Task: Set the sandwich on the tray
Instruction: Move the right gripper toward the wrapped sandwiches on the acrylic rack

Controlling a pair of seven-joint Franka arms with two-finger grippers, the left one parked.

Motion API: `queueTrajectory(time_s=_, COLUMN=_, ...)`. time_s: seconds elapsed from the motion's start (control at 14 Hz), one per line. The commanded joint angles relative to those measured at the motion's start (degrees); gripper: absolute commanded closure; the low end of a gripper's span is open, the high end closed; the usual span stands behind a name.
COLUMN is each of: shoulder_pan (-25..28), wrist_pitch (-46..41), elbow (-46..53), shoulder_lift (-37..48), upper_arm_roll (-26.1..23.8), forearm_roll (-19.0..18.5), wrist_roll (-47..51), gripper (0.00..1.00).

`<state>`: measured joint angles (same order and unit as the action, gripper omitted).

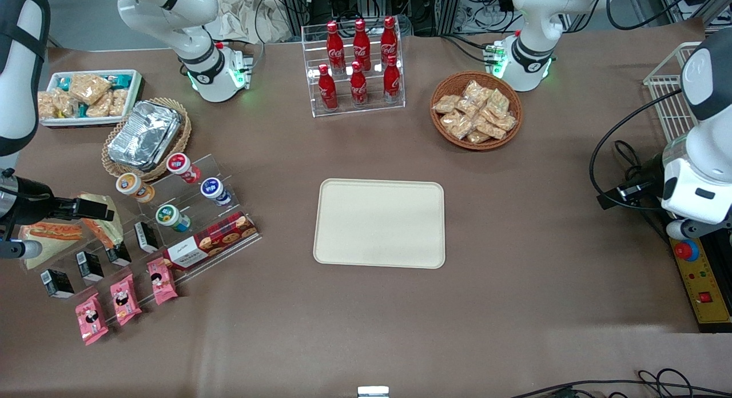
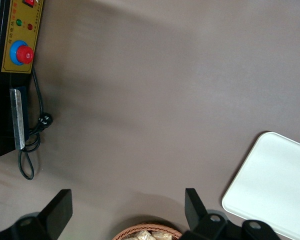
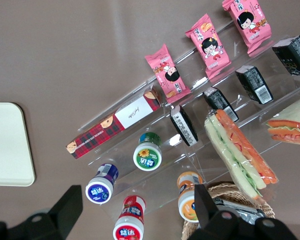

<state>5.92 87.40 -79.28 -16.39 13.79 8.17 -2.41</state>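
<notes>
1. The gripper (image 1: 86,206) hovers over the clear stepped rack (image 1: 189,215) at the working arm's end, fingers spread wide and holding nothing.
2. The sandwich (image 3: 240,150) stands on the rack, well below the fingers.
3. The tray (image 1: 380,223) lies mid-table, well apart from it.

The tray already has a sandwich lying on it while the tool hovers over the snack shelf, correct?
Not quite: the front view shows the tray bare. The sandwich is on the snack shelf, with the open tool above that shelf, as the right wrist view shows.
</notes>
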Motion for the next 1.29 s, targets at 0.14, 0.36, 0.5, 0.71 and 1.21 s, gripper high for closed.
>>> queueTrajectory(time_s=0.14, shoulder_pan=-0.6, wrist_pitch=-1.1, elbow=0.7, shoulder_lift=0.0, upper_arm_roll=-0.3, forearm_roll=-0.1, wrist_roll=0.1, gripper=0.01)
queueTrajectory(time_s=0.36, shoulder_pan=-1.4, wrist_pitch=-1.3, elbow=0.7, shoulder_lift=0.0, upper_arm_roll=-0.1, forearm_roll=0.0, wrist_roll=-0.5, gripper=0.01)
queueTrajectory(time_s=0.5, shoulder_pan=-2.1, wrist_pitch=-1.4, elbow=0.1, shoulder_lift=0.0, upper_arm_roll=0.0, forearm_roll=0.3, wrist_roll=-0.5, gripper=0.01)
queueTrajectory(time_s=0.71, shoulder_pan=-2.1, wrist_pitch=-1.3, elbow=0.0, shoulder_lift=0.0, upper_arm_roll=-0.1, forearm_roll=0.3, wrist_roll=0.0, gripper=0.01)
queueTrajectory(time_s=1.21, shoulder_pan=-2.6, wrist_pitch=-0.7, elbow=0.0, shoulder_lift=0.0, upper_arm_roll=1.9, forearm_roll=-0.4, wrist_roll=0.6, gripper=0.01)
